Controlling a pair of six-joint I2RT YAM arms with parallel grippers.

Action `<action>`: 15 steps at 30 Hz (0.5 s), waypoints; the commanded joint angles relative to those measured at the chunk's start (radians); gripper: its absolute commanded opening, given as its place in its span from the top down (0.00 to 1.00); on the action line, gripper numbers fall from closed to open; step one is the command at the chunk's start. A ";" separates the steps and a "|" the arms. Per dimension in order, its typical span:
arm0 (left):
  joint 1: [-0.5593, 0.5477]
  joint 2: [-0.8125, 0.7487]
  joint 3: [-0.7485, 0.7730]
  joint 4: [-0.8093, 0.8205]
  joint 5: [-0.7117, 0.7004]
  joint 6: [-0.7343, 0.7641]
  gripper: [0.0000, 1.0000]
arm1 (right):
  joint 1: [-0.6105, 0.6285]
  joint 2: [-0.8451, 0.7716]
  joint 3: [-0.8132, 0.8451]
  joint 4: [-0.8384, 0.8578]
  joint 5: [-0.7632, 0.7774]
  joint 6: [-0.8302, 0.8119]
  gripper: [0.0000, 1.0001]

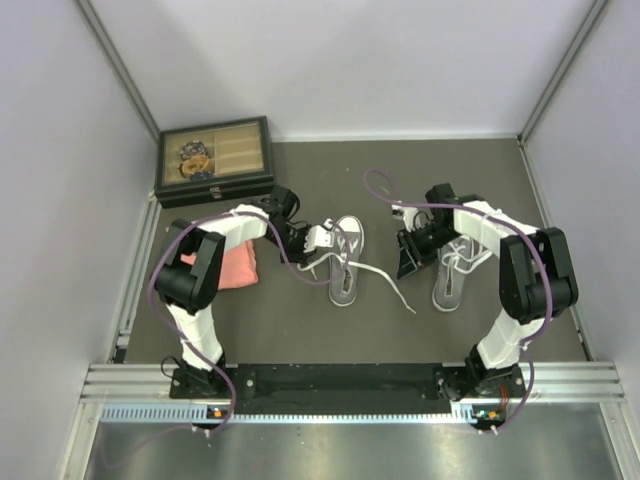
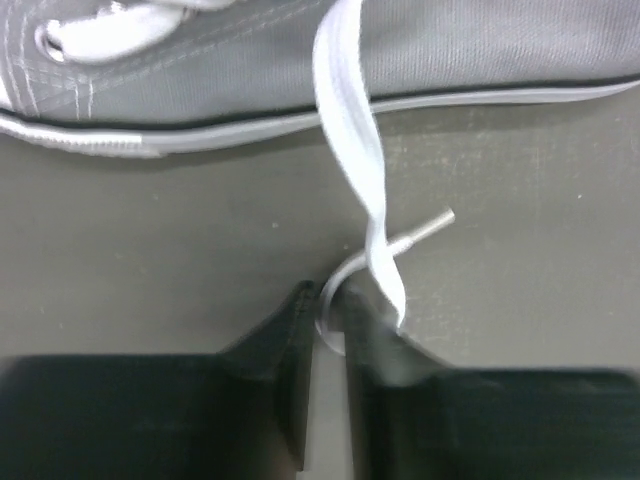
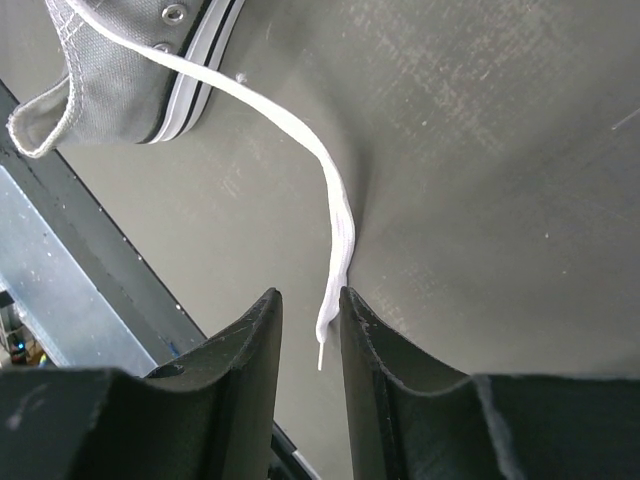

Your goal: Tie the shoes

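Mid-desk, the left shoe (image 1: 343,262) lay just beside the left tool (image 2: 325,300), which was clamped on its white lace (image 2: 350,150) near one tip. Nearer the right edge, the right tool (image 3: 310,300) stood narrowly apart near the left shoe's other lace tip (image 3: 340,220). Both shoes were grey canvas with white soles.

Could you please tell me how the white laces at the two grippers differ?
At the left gripper, the flat white lace is twisted and curls back, its tip pointing away from the fingers; at the right gripper, the flat white lace runs in one smooth curve, its tip lying on the table, clear of the fingers. The left jaws pinch their lace with barely a gap; the right jaws stand wider apart. Both laces are untied.
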 commanded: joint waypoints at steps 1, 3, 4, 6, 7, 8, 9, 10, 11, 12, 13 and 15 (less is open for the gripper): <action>0.023 -0.069 -0.060 -0.008 -0.068 -0.051 0.94 | -0.018 -0.047 0.017 -0.010 0.003 -0.034 0.70; 0.031 -0.137 -0.111 0.048 -0.098 -0.162 1.00 | -0.018 -0.047 0.014 -0.012 0.003 -0.035 0.70; 0.034 -0.161 -0.132 0.076 -0.111 -0.218 1.00 | -0.018 -0.048 0.015 -0.013 0.002 -0.037 0.70; 0.037 -0.230 -0.191 0.143 -0.152 -0.378 1.00 | -0.018 -0.050 0.012 -0.013 -0.003 -0.035 0.70; 0.037 -0.269 -0.218 0.156 -0.180 -0.440 1.00 | -0.018 -0.053 0.012 -0.013 -0.003 -0.035 0.70; 0.037 -0.287 -0.232 0.170 -0.198 -0.501 1.00 | -0.018 -0.053 0.012 -0.012 -0.006 -0.035 0.70; 0.038 -0.301 -0.246 0.182 -0.248 -0.611 0.98 | -0.018 -0.054 0.014 -0.012 -0.008 -0.034 0.70; 0.038 -0.318 -0.277 0.209 -0.279 -0.669 0.91 | -0.018 -0.054 0.014 -0.013 -0.009 -0.034 0.70; 0.043 -0.347 -0.292 0.219 -0.305 -0.721 0.88 | -0.018 -0.056 0.014 -0.013 -0.011 -0.034 0.70; 0.044 -0.361 -0.306 0.225 -0.354 -0.816 0.83 | -0.018 -0.054 0.015 -0.015 -0.011 -0.035 0.70; 0.047 -0.387 -0.333 0.233 -0.365 -0.853 0.74 | -0.018 -0.056 0.014 -0.015 -0.011 -0.037 0.69; 0.063 -0.413 -0.353 0.243 -0.385 -0.948 0.68 | -0.018 -0.054 0.014 -0.015 -0.011 -0.039 0.69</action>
